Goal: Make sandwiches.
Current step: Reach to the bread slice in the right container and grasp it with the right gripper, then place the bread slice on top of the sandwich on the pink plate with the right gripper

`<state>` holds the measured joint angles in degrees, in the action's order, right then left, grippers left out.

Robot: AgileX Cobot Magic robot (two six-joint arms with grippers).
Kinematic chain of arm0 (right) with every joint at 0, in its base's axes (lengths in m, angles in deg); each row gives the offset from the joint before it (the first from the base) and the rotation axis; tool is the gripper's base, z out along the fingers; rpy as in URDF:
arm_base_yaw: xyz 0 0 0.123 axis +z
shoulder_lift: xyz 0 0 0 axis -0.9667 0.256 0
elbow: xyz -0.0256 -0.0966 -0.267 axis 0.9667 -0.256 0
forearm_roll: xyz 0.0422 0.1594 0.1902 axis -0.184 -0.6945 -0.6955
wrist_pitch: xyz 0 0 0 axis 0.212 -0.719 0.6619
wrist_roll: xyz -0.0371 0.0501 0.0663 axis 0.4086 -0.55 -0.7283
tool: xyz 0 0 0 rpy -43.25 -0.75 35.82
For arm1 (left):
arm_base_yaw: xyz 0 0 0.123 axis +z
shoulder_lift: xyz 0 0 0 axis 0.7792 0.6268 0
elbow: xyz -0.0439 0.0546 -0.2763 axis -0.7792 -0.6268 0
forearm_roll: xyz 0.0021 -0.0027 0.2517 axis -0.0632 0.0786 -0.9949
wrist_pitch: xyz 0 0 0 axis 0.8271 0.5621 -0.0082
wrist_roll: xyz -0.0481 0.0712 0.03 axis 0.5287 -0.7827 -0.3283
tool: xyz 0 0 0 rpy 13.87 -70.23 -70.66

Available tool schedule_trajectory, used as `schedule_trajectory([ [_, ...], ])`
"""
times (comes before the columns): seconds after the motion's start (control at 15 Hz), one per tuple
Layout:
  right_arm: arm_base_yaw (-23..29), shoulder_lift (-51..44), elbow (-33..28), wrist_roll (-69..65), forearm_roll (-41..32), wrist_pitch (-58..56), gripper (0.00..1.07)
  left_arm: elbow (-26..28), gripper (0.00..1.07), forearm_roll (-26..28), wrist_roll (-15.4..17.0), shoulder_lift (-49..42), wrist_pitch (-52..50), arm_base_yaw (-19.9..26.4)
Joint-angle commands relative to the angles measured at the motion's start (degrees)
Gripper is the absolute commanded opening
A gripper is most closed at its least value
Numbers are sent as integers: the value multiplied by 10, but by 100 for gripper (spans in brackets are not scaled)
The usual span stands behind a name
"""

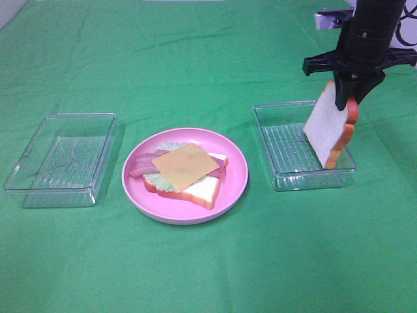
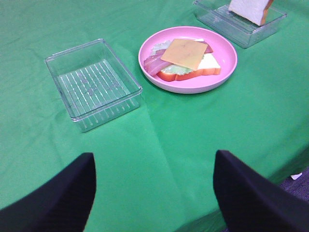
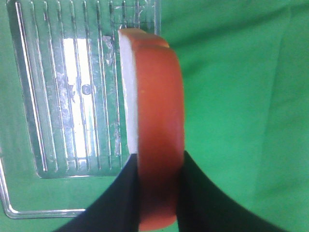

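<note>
A partly built sandwich (image 1: 184, 173) lies on the round pink plate (image 1: 236, 186): a bottom bread slice, pale green lettuce, reddish bacon and a yellow cheese square (image 1: 186, 166) on top. It also shows in the left wrist view (image 2: 188, 60). My right gripper (image 1: 345, 98) is shut on a second bread slice (image 1: 329, 130), white with orange-brown crust, and holds it on edge above the right clear tray (image 1: 280, 176). The right wrist view shows the fingers (image 3: 123, 193) clamping its crust (image 3: 159, 140). My left gripper (image 2: 154, 193) is open and empty, high over the cloth near the table's front.
An empty clear plastic tray (image 1: 39, 186) stands left of the plate; it also shows in the left wrist view (image 2: 77, 113). The green cloth (image 1: 208, 274) covers the table. The table's front edge (image 2: 289, 171) shows in the left wrist view.
</note>
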<state>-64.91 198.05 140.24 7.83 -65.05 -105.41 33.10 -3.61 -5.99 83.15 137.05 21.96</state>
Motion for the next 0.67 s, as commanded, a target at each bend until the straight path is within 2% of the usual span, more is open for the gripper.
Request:
schedule_trajectory([
  [0.07,-2,-18,-3,3,6,-23,0,-2,67,5,1,-10,-6,-2],
  [0.13,-2,-30,-3,3,-1,-23,0,-2,67,5,1,-10,-6,-2],
  [0.4,-1,-76,-3,56,-144,-30,0,-2,67,5,1,-10,-6,-2],
  [0.67,0,-77,-14,120,-352,-23,0,-2,67,5,1,-10,-6,-2],
])
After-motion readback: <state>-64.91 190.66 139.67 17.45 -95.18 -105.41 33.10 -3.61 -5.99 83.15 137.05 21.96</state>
